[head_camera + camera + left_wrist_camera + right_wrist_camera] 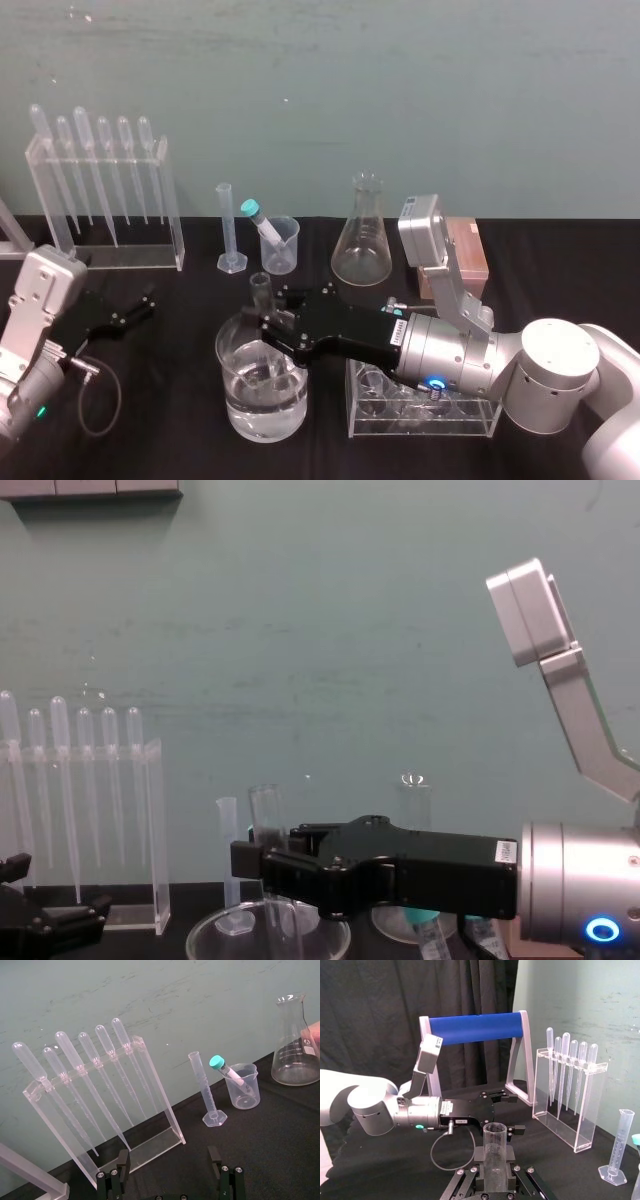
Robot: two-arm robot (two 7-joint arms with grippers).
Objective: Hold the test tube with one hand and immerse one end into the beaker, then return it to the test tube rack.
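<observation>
test tube (261, 288) stands upright, clenched in the right end effector (270, 322), lower end down inside the beaker (223, 356), with the test tube rack (468, 256) to its right.

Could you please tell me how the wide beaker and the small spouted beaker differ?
The wide beaker is much broader than the small beaker. The wide beaker holds liquid and the test tube gripped by the right end effector; the small beaker holds a leaning teal-capped tube. Both are clear and upright.
</observation>
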